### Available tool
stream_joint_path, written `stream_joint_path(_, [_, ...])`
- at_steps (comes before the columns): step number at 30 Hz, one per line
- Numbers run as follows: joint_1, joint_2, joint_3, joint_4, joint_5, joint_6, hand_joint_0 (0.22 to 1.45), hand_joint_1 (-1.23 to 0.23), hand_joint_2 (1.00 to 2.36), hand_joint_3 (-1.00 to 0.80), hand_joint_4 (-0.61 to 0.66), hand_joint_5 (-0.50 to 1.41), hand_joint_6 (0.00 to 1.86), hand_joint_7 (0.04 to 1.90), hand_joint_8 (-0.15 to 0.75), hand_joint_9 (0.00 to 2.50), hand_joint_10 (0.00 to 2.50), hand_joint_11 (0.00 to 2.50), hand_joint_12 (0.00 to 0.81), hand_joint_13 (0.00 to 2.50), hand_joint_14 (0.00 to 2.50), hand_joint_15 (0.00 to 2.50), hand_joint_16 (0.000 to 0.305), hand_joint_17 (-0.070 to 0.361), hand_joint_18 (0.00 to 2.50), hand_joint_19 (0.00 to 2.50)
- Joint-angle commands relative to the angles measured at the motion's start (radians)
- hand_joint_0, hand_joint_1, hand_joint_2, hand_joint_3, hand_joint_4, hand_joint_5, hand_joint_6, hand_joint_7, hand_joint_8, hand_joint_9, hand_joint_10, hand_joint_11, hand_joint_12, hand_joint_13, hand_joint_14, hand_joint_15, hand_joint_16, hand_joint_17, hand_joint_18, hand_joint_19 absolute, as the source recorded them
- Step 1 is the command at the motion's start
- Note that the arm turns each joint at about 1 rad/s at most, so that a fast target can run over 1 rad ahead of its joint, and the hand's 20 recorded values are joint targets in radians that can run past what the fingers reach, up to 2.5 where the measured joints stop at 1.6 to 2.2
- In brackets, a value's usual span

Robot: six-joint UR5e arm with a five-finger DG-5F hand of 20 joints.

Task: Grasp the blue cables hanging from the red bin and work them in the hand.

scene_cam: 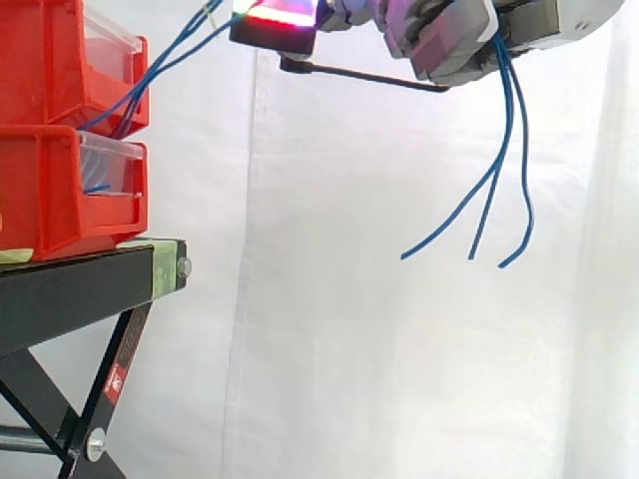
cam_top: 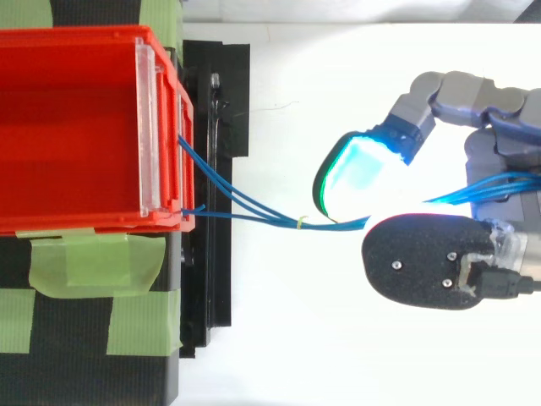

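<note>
Several thin blue cables (cam_top: 245, 203) run from the front of the lower red bin out to my hand (cam_top: 499, 110), bound by a small yellowish tie (cam_top: 300, 222). They slip in under a glowing cyan-green fingertip pad (cam_top: 355, 173) and the black thumb pad (cam_top: 423, 258). In the side view the hand (scene_cam: 449, 40) is high at the top right, level with the upper bin. The cables' loose ends (scene_cam: 504, 150) hang down from it in three strands. The hand is shut on the cables.
Two red bins are stacked, the lower one (scene_cam: 40, 200) resting on a black stand (scene_cam: 80, 284) with green tape (cam_top: 93, 262) on it. A white curtain hangs behind. Open air lies below the hand and right of the stand.
</note>
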Motion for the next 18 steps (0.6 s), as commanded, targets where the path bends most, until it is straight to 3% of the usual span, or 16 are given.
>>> stream_joint_path(1, [0.001, 0.0, 0.0, 0.0, 0.0, -0.002, 0.89, -0.66, 1.01, -0.71, 0.31, 0.48, 0.17, 1.37, 0.479, 0.79, 2.5, 2.5, 0.448, 1.05, 2.5, 1.36, 0.052, 0.118, 1.68, 1.34])
stream_joint_path(10, [0.004, 0.0, 0.0, 0.0, 0.002, -0.002, 0.91, -0.66, 1.02, -0.53, 0.3, 0.5, 0.13, 1.4, 0.475, 0.79, 2.5, 2.5, 0.45, 1.05, 2.5, 1.38, 0.053, 0.119, 1.69, 1.35])
stream_joint_path(13, [0.004, 0.0, 0.0, 0.0, 0.002, -0.002, 0.91, -0.66, 1.02, -0.48, 0.31, 0.5, 0.03, 1.44, 0.475, 0.8, 2.5, 2.5, 0.45, 1.06, 2.5, 1.39, 0.053, 0.118, 1.69, 1.36])
stream_joint_path(18, [0.011, 0.0, 0.0, 0.0, 0.005, -0.002, 0.92, -0.65, 1.02, -0.49, 0.33, 0.47, 0.01, 1.39, 0.482, 0.8, 2.5, 2.5, 0.451, 1.05, 2.5, 1.38, 0.053, 0.119, 1.69, 1.36])
